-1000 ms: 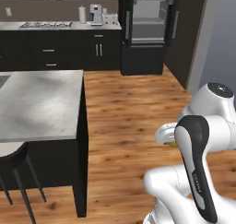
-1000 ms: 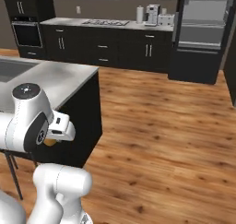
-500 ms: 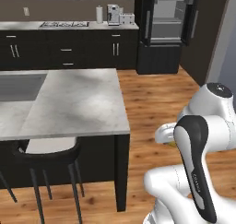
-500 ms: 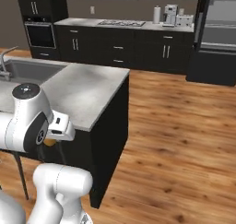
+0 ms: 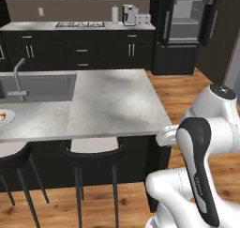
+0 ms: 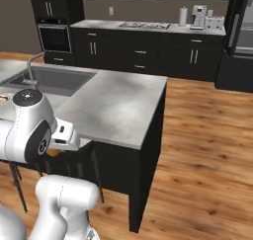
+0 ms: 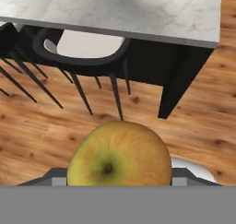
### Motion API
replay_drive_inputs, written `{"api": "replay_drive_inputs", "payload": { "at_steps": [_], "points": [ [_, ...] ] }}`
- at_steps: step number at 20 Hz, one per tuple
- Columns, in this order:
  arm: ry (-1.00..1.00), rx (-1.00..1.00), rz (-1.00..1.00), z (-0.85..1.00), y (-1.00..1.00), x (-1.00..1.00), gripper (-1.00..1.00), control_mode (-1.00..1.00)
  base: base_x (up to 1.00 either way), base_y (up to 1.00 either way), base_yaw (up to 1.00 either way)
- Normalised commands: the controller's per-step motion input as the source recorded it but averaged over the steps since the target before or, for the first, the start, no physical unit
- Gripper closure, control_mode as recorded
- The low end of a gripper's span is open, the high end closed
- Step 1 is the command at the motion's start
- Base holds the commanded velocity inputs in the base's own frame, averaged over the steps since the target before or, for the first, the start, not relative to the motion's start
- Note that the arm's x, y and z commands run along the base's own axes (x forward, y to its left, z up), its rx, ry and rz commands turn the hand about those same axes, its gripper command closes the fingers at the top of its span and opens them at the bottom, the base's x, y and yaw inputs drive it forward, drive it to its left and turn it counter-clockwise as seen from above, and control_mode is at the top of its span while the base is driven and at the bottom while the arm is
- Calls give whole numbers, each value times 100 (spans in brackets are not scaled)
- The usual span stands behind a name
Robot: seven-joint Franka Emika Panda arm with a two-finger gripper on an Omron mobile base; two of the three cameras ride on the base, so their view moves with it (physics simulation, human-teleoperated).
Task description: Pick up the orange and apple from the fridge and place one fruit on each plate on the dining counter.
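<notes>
The apple (image 7: 120, 156), yellow-green shading to orange-brown, sits low in the hand view with my gripper (image 7: 119, 174) shut on it; it hides the fingertips. My hand (image 5: 167, 137) hangs low, beside the end of the dining counter (image 5: 112, 105) and above the level of its top. A pale plate (image 5: 4, 120) lies on the counter at the far left, cut by the frame edge, with something orange on it. The fridge (image 5: 187, 23) stands open at the back right, its pale shelves showing.
Two dark stools (image 5: 93, 152) stand under the counter's near edge, close to my hand. The counter holds an inset sink (image 5: 37, 86) with a tap (image 5: 18, 77). Dark wall cabinets (image 6: 148, 51) carry a cooktop and small appliances. Wooden floor (image 6: 207, 150) lies open to the right.
The whole picture has shifted: the base has moved, so the counter now stands closer with its sink, tap and stools in view. The arm's pose looks the same.
</notes>
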Motion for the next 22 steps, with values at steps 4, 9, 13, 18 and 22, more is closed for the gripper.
{"api": "replay_drive_inputs", "payload": {
  "at_steps": [4,9,13,18,22],
  "points": [
    [0,0,0,0,0,0,100,100,0,84,-1],
    [0,0,0,0,0,0,100,100,0,81,-4],
    [0,0,0,0,0,0,100,100,0,69,-6],
    [0,0,0,0,0,0,100,100,3,61,-5],
    [0,0,0,0,0,0,100,100,19,51,-3]
  ]
}}
